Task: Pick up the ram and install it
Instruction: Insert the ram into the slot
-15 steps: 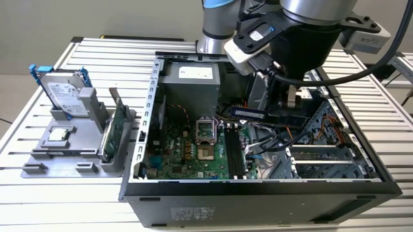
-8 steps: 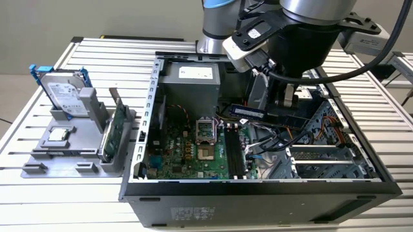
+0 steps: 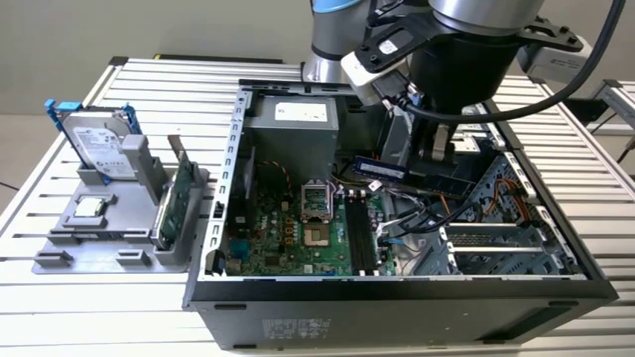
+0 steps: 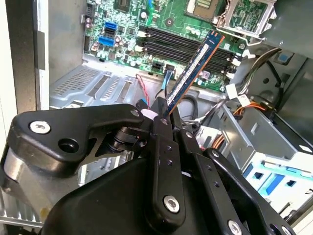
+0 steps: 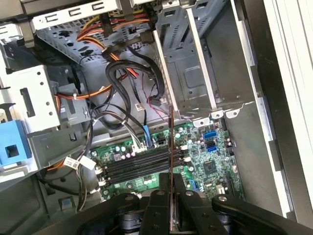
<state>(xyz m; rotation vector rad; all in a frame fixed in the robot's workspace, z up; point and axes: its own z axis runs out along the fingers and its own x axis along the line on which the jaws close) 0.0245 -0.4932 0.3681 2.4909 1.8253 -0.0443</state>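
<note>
**Ram held, not seated**

Gripper point(image 4: 165, 113) is pinching the ram point(image 4: 195, 68) near its middle. The stick juts out ahead, above the black slots point(image 4: 181, 45). It looks angled across them to me, so it could miss the slot or snag nearby cables point(image 5: 108, 78).

One ram point(image 3: 379, 169), one hard drive point(image 3: 100, 141), one green card point(image 3: 175, 207)
</note>
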